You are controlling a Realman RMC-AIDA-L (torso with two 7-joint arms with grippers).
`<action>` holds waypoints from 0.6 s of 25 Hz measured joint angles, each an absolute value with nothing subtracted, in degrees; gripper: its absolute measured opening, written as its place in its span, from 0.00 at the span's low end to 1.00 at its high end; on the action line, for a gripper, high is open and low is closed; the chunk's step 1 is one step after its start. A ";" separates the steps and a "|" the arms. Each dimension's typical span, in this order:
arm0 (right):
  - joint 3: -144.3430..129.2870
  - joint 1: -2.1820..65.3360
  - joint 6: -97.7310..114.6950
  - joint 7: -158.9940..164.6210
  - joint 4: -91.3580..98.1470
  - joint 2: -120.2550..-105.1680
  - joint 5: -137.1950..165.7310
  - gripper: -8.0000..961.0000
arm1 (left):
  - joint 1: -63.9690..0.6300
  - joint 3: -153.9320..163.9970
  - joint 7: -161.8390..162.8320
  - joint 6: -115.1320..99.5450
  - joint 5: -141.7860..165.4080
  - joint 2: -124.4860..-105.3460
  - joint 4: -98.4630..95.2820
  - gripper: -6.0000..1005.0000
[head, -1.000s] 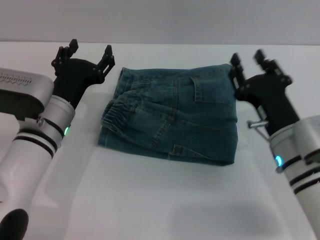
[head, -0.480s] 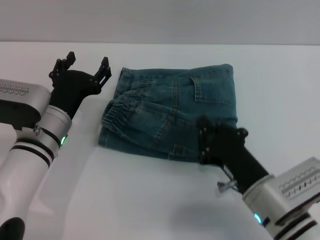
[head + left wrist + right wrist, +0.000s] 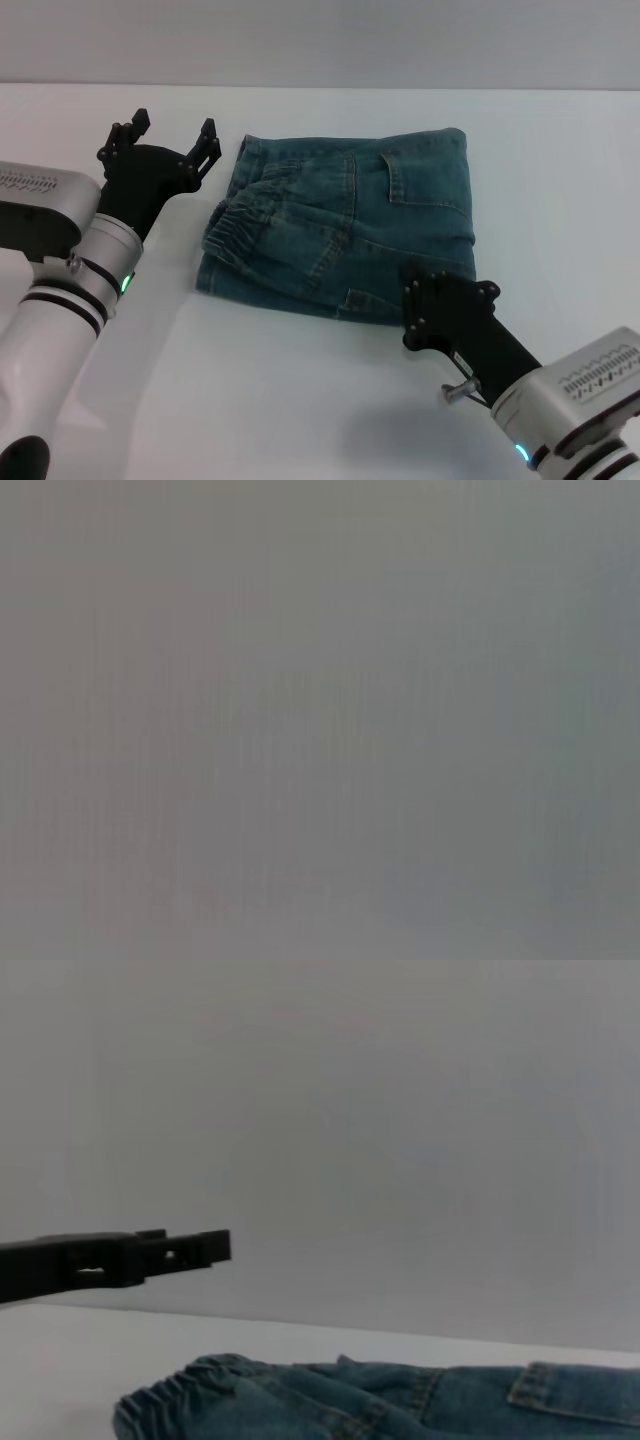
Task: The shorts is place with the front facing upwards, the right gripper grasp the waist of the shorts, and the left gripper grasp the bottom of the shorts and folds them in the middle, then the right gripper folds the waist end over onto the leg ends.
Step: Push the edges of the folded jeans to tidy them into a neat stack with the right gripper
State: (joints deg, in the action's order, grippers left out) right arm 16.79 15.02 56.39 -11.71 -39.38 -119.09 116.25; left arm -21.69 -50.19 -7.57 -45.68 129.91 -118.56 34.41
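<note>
Right gripper [image 3: 440, 300], the claw at work, sits at the near right corner of the shorts [image 3: 345, 225], its black body low against the denim edge; whether its prongs stand spread or pinched cannot be told, since they point away from the head camera and its own wrist view shows none of them. As a judgement, the risk is this: the shorts already lie folded into a compact stack on the white table [image 3: 300, 400], with the gathered waistband [image 3: 235, 235] on top toward the left side, so a claw this close to the corner could snag the top layer or drag the whole bundle toward the near edge and spoil the fold. Lifting or turning without clearing the cloth would cause it, and the small metal pin [image 3: 455, 392] jutting from the arm, just nearer than the shorts, might catch a hem too. Its arm comes in from the near right, forearm slanting up and away from the shorts, the blue-white ring low at the frame edge. Beyond the shorts' far left corner, the left gripper [image 3: 165, 140] hovers with its prongs spread wide, apart from the cloth, its silver wrist and green light trailing back toward the near left. Its wrist view shows only blank grey.
</note>
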 joint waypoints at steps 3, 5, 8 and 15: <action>17.05 16.21 55.64 -7.68 -37.22 -119.09 116.22 0.01 | -21.22 -50.18 -7.09 -45.90 129.91 -118.56 34.66 0.84; 17.60 17.24 54.57 -3.81 -35.16 -119.10 116.20 0.01 | -20.85 -50.18 -6.54 -46.21 129.90 -118.55 34.69 0.84; 18.40 19.28 52.44 3.23 -31.58 -119.22 116.19 0.02 | -20.30 -50.19 -6.14 -46.96 129.90 -118.51 34.56 0.84; 19.72 22.67 51.55 9.42 -26.47 -119.12 116.18 0.04 | -19.38 -50.18 -6.14 -47.59 129.90 -118.47 34.68 0.84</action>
